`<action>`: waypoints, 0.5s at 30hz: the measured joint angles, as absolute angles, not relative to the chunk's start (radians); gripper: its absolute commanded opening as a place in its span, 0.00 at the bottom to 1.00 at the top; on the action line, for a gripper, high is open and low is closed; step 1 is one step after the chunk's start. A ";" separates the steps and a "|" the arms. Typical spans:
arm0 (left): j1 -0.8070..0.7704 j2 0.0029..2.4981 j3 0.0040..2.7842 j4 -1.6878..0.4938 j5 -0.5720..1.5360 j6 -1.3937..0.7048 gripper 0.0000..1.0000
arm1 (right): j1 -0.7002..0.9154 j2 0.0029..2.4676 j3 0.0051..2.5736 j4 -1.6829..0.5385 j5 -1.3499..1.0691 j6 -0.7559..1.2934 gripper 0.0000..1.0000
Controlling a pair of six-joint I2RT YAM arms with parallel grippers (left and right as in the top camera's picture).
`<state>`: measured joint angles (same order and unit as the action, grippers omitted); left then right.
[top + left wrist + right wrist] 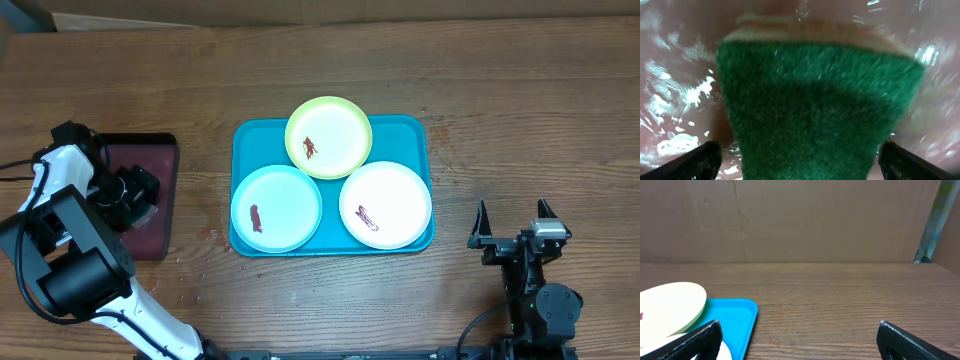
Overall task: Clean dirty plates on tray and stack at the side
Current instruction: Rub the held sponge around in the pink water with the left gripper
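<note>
Left jaws are spread wide around the sponge [815, 110], nothing gripped; right jaws open, empty. Dirty plates [335, 125] are sat on the blue tray [250, 140]. Sponge is best pinched squarely.

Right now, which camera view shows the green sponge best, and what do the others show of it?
The left wrist view: the green sponge fills the frame, its scouring face and pale backing clear. Overhead, the left hand over the maroon tray hides it. The right wrist view shows none of it.
</note>
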<state>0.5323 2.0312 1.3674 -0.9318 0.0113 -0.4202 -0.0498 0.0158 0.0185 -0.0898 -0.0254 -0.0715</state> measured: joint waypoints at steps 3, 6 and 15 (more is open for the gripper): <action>0.533 2.031 1.367 -0.955 0.020 -0.422 0.41 | -0.050 0.016 0.019 -0.090 -0.025 -0.072 1.00; 0.533 2.031 1.367 -0.963 0.038 -0.422 0.09 | -0.050 0.016 0.019 -0.090 -0.026 -0.072 1.00; 0.533 2.031 1.367 -0.934 0.060 -0.421 1.00 | -0.050 0.016 0.019 -0.091 -0.025 -0.073 1.00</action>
<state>0.5327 2.0312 1.3666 -0.9337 0.0605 -0.4210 -0.0498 0.0158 0.0185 -0.0906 -0.0254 -0.0727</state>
